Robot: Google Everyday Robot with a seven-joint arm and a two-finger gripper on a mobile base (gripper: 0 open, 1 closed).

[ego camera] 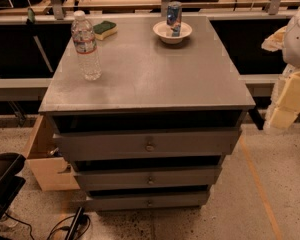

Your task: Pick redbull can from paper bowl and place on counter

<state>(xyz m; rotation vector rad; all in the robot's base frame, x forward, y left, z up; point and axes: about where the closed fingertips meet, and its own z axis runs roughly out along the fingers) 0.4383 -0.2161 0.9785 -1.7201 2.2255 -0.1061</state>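
**Supervisor:** Position of the redbull can (174,18)?

**Inspector:** It stands upright inside the paper bowl (160,32). The bowl sits on the counter (150,79) near the far edge, right of centre. The can's silver top faces up, and its base is inside the bowl's rim.

**Supervisor:** And the gripper (289,101) relative to it?

**Inspector:** The gripper is at the right edge of the view, outside the counter's right side and not over its surface. It lies nearer the front of the counter than the can does. Can and gripper are well apart, nothing touches the can, and the bare right part of the counter top lies between them.

**Supervisor:** Gripper state?

**Inspector:** I cannot tell. Only pale yellow blocks show, cut off by the frame edge. Nothing is seen in its hold.

**Supervisor:** Arm pose?

**Inspector:** The white arm (299,34) comes in at the upper right and runs downward along the frame edge, with the gripper hanging at its lower end beside the counter's right front corner. Most of the arm is out of view.

**Supervisor:** Other items?

**Inspector:** A clear water bottle (86,46) stands upright on the left part of the counter. A green-and-yellow sponge (105,29) lies behind it near the far edge, to the left of the bowl and apart from it. Three drawers (149,145) face the front of the cabinet.
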